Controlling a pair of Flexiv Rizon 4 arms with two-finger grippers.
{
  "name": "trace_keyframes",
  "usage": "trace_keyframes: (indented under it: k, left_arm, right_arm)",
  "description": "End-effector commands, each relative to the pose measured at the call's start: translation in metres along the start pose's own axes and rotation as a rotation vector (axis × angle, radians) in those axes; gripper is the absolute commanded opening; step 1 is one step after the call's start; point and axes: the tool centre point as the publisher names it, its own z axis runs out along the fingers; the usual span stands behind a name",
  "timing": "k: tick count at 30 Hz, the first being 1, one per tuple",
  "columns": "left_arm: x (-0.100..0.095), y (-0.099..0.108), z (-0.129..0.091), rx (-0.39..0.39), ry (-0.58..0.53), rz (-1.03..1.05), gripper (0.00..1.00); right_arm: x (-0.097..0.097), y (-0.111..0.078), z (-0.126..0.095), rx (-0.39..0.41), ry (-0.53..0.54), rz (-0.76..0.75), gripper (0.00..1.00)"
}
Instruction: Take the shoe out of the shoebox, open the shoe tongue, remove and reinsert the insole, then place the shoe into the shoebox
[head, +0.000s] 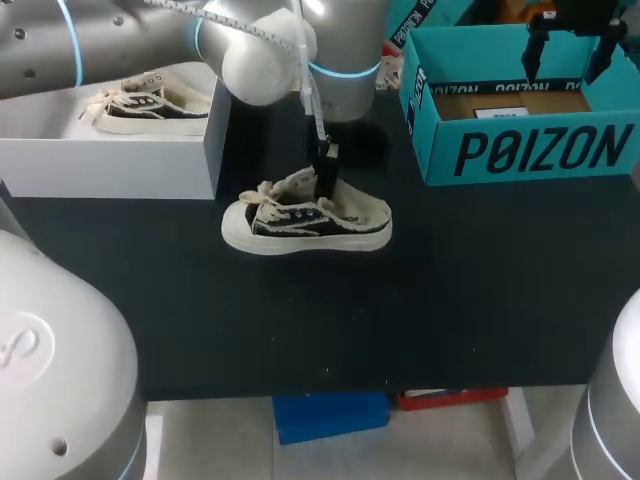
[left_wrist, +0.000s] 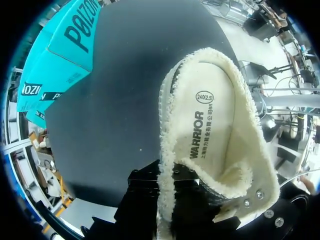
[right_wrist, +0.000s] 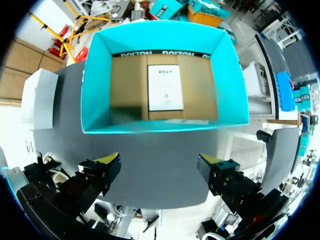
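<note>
A black low shoe (head: 300, 218) with cream fleece lining and white laces stands on the dark table, toe to the left. My left gripper (head: 325, 183) comes down into its opening near the laces. In the left wrist view the left gripper (left_wrist: 167, 192) is shut on the fleece rim of the shoe (left_wrist: 220, 150), and the printed insole (left_wrist: 212, 107) lies flat inside. The teal shoebox (head: 540, 150) stands open at the back right. My right gripper (head: 566, 55) hangs open above it. The right gripper (right_wrist: 159, 162) looks down into the shoebox (right_wrist: 95, 85), which holds brown packing paper with a white card on it.
A white box (head: 110, 155) at the back left carries a second, similar shoe (head: 145, 105). The white box (right_wrist: 40, 100) also shows beside the shoebox in the right wrist view. The teal shoebox (left_wrist: 60, 55) lies ahead of the left gripper, across bare dark table.
</note>
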Motion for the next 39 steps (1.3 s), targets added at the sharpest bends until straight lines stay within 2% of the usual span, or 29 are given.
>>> trace_keyframes:
  k: [1, 6, 11, 14, 15, 16, 19, 22, 25, 28, 30, 34, 37, 39]
  left_arm:
    - [-0.003, -0.023, 0.034, -0.024, 0.012, -0.019, 0.00]
    - [0.001, -0.032, 0.056, -0.047, -0.007, -0.025, 0.00]
    - [0.003, -0.035, 0.066, -0.077, -0.019, -0.031, 0.00]
    - [0.006, -0.036, 0.069, -0.050, 0.001, -0.023, 0.00]
    - [0.007, -0.037, 0.068, -0.043, -0.003, -0.020, 0.31]
    - [0.008, -0.036, 0.065, -0.042, 0.000, -0.020, 1.00]
    - [0.009, -0.034, 0.057, -0.024, 0.001, -0.017, 1.00]
    - [0.013, -0.033, 0.037, 0.033, -0.002, -0.011, 1.00]
    - [0.020, -0.031, 0.008, 0.114, -0.008, -0.010, 1.00]
    - [0.031, -0.028, -0.026, 0.234, -0.002, -0.023, 1.00]
    - [0.037, -0.024, -0.042, 0.288, -0.001, -0.030, 1.00]
    - [0.056, -0.001, -0.071, 0.377, -0.008, -0.038, 1.00]
    - [0.067, 0.019, -0.082, 0.436, -0.026, -0.084, 1.00]
    - [0.075, 0.038, -0.090, 0.530, -0.051, -0.138, 1.00]
  right_arm:
    - [0.000, 0.001, 0.000, 0.002, -0.001, 0.000, 1.00]
    - [0.000, 0.001, 0.000, 0.002, -0.001, 0.000, 1.00]
    - [0.000, 0.001, 0.000, 0.002, -0.001, 0.000, 1.00]
    - [0.000, 0.001, 0.000, 0.002, -0.001, 0.000, 1.00]
    - [0.000, 0.001, 0.000, 0.002, -0.001, 0.000, 1.00]
    - [0.000, 0.001, 0.000, 0.002, -0.001, 0.000, 1.00]
    - [0.000, 0.001, 0.000, 0.002, -0.001, 0.000, 1.00]
    - [0.000, 0.001, 0.000, 0.002, -0.001, 0.000, 1.00]
    - [0.000, 0.001, 0.000, 0.002, -0.001, 0.000, 1.00]
    - [0.000, 0.001, 0.000, 0.002, -0.001, 0.000, 1.00]
    - [0.000, 0.001, 0.000, 0.002, -0.001, 0.000, 1.00]
    - [0.000, 0.001, 0.000, 0.002, -0.001, 0.000, 1.00]
    - [0.000, 0.001, 0.000, 0.002, -0.001, 0.000, 1.00]
    - [0.000, 0.001, 0.000, 0.002, -0.001, 0.000, 1.00]
